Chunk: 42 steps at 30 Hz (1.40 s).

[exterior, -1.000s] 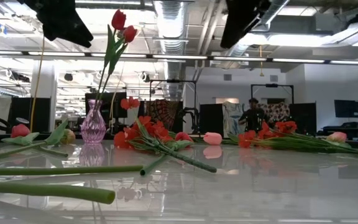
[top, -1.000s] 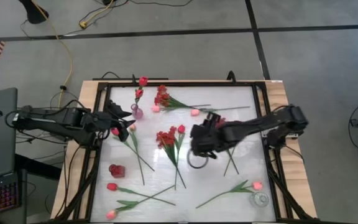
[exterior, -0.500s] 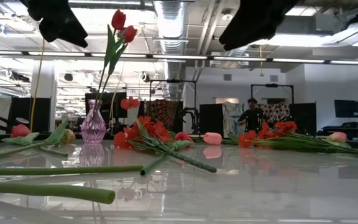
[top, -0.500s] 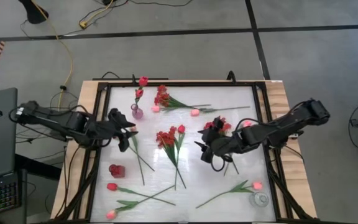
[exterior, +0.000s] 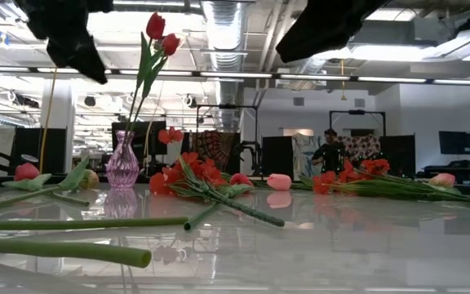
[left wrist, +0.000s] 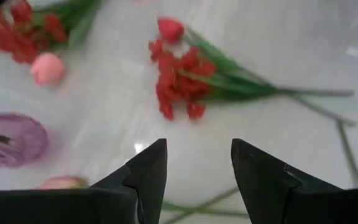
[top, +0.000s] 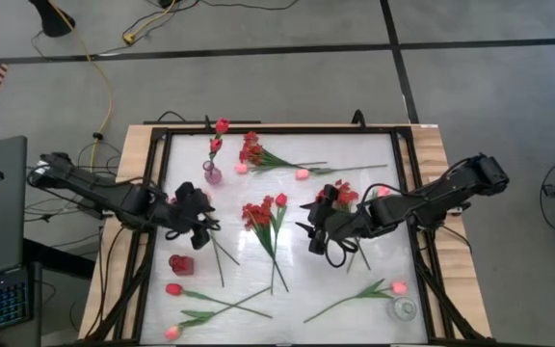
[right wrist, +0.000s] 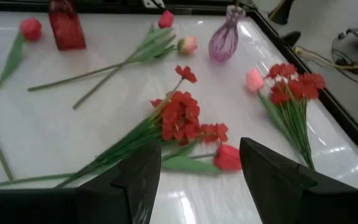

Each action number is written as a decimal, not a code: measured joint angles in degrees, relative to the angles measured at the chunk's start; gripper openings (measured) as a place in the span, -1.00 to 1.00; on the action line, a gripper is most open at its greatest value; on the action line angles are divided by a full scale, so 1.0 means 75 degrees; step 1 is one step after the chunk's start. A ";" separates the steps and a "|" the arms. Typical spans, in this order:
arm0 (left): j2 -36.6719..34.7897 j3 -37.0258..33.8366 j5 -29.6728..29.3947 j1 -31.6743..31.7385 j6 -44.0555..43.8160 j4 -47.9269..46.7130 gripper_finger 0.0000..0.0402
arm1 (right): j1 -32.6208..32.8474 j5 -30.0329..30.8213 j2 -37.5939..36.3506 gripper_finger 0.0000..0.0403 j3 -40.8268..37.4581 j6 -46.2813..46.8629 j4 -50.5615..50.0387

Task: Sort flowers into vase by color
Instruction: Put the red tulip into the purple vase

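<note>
white glossy table top [top: 374, 154] in a black frame, flowers strewn across it. two dark arms: right gripper [top: 318, 234] just right of table centre, left gripper [top: 198, 224] at left-centre, each with fingers spread apart and nothing between them. central spray of small red clustered blossoms [top: 258, 214] with a red tulip beside it, green stems running toward the near edge; it lies between the two grippers, left of the right gripper and right of the left, long axis roughly front-to-back; the right gripper looks slightly nearer, a judgement only. second red spray [top: 251, 150] at the far edge, stems pointing right. third red spray [top: 343, 196] partly hidden under the right arm. pink tulips [top: 397, 286] at near right and near left. small mauve glass vase [top: 212, 174] at far left, holding red tulips [top: 222, 126]. red glass vase [top: 180, 263] at near left. clear glass vase [top: 402, 308] at the near right corner, faint, hard to make out.
</note>
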 joint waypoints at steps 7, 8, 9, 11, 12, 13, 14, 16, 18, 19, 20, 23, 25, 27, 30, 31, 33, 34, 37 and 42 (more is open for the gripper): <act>0.0559 0.0000 0.0676 -0.0003 0.0820 -0.0019 -0.17 | 0.0005 -0.0132 -0.0004 0.21 0.0000 -0.0087 0.0005; 0.0607 0.0000 0.0684 -0.0003 0.0911 -0.0017 -0.17 | 0.0020 -0.0132 -0.0004 0.21 0.0000 -0.0087 0.0003; 0.0662 0.0000 0.0684 -0.0002 0.1011 -0.0017 -0.17 | 0.0026 -0.0132 -0.0004 0.21 0.0000 -0.0080 0.0000; 0.0747 0.0000 0.0694 0.0000 0.1163 -0.0017 -0.17 | 0.0026 -0.0132 -0.0004 0.21 0.0000 -0.0075 0.0002; 0.0778 0.0000 0.0710 0.0000 0.1230 -0.0017 -0.17 | 0.0026 -0.0132 -0.0004 0.21 0.0000 -0.0074 0.0005; 0.0798 0.0000 0.0735 0.0000 0.1313 -0.0024 -0.17 | 0.0026 -0.0135 -0.0004 0.21 0.0000 -0.0038 0.0006; 0.0806 0.0000 0.0795 0.0003 0.1407 -0.0035 -0.17 | 0.0026 -0.0135 -0.0004 0.21 0.0000 -0.0017 0.0001; 0.0803 0.0000 0.0883 0.0026 0.1583 -0.0034 -0.17 | 0.0026 -0.0138 -0.0004 0.21 0.0000 -0.0008 0.0006; 0.0803 0.0000 0.0989 0.0099 0.1831 -0.0038 -0.17 | 0.0026 -0.0138 -0.0004 0.21 0.0000 0.0010 0.0013; 0.0803 0.0000 0.1061 0.0151 0.1931 -0.0046 -0.17 | 0.0026 -0.0140 -0.0004 0.21 0.0000 0.0033 0.0014; 0.0803 0.0000 0.1119 0.0226 0.1997 -0.0057 -0.17 | 0.0026 -0.0139 -0.0004 0.21 0.0000 0.0097 0.0013; 0.0803 0.0000 0.1468 0.0500 0.2261 -0.0103 -0.17 | 0.0018 -0.0138 -0.0004 0.21 0.0000 0.0264 0.0060; 0.0803 0.0000 0.1726 0.0682 0.2449 -0.0105 -0.17 | -0.0002 -0.0132 -0.0002 0.21 0.0000 0.0311 0.0227; 0.0803 0.0000 0.1927 0.0846 0.2591 -0.0145 -0.17 | -0.0043 -0.0129 -0.0002 0.21 0.0000 0.0309 0.0408; 0.0803 0.0000 0.2092 0.1001 0.2683 -0.0221 -0.17 | -0.0049 -0.0129 -0.0002 0.21 0.0000 0.0323 0.0378; 0.0803 0.0000 0.2123 0.1025 0.2703 -0.0257 -0.17 | -0.0050 -0.0129 0.0000 0.21 0.0000 0.0322 0.0356; 0.0800 0.0000 0.2136 0.1037 0.2700 -0.0409 -0.17 | -0.0050 -0.0126 0.0067 0.21 0.0000 0.0246 0.0425; 0.0800 0.0000 0.2149 0.1037 0.2679 -0.0501 -0.17 | -0.0063 -0.0098 0.0107 0.21 0.0000 0.0208 0.0473; 0.0800 0.0000 0.2392 0.1037 0.2477 -0.0659 -0.17 | -0.0133 -0.0100 0.0238 0.21 0.0000 0.0149 0.0521; 0.0800 0.0000 0.2465 0.1037 0.2349 -0.0865 -0.17 | -0.0227 -0.0097 0.0424 0.21 0.0006 -0.0029 0.0718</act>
